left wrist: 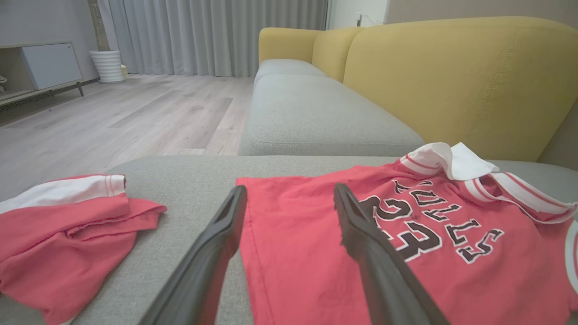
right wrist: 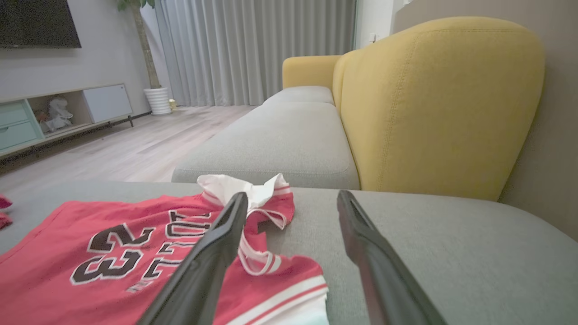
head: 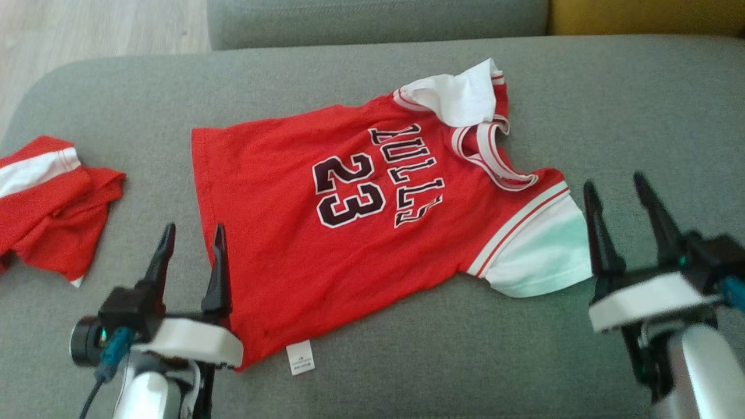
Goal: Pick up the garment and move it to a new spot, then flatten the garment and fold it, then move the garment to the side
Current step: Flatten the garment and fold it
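Partly hidden: jersey corner behind left claw | it and right claw spread, empty

Left pincer and right pincer stand well apart at either side, both pointing forward, jaws spread wide, nothing between them.

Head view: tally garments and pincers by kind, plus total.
Numbered jersey: 1
Crumpled red-and-white garment: 1
Open pincers: 2 (left pincer, right pincer)
Total: 4
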Controlling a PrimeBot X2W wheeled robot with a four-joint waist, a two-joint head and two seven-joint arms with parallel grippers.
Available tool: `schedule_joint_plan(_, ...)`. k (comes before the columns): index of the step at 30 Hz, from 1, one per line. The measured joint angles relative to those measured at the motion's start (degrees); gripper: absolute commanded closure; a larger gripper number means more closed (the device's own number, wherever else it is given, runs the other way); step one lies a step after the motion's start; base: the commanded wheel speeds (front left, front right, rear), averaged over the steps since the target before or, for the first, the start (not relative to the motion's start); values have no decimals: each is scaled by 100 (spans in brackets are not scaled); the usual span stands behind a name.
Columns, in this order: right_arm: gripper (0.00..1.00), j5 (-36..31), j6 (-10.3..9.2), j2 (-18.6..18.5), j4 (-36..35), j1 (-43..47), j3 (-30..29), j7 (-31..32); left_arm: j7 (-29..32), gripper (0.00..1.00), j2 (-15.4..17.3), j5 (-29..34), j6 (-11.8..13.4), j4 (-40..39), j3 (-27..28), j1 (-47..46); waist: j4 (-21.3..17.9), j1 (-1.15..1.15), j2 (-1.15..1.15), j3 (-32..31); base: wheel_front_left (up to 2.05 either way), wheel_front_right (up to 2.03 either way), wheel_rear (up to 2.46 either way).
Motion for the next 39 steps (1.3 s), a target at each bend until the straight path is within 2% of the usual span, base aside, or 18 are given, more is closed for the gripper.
schedule_joint_plan(6,0,-163,0,311,-703,803,-183,357,7,0,57,-1,97,-36,7,426,-68,0,0,-229,0,0,0)
schedule_joint_plan(14,0,-247,0,536,-1117,1357,-355,649,119,0,110,-1,155,-182,-11,666,-103,0,0,-463,0,0,0)
schedule_joint_plan(31,0,-208,0,616,-1174,1376,-297,726,212,0,158,-16,230,-274,-115,767,-58,0,0,-480,0,0,0)
schedule_joint_plan(35,0,-191,0,624,-1167,1370,-246,734,287,0,156,-136,187,-201,-162,766,-59,0,0,-461,0,0,0)
schedule_joint_plan(39,0,-176,0,644,-1162,1370,-221,768,582,0,124,-414,22,115,-201,789,-57,0,0,-415,0,0,0)
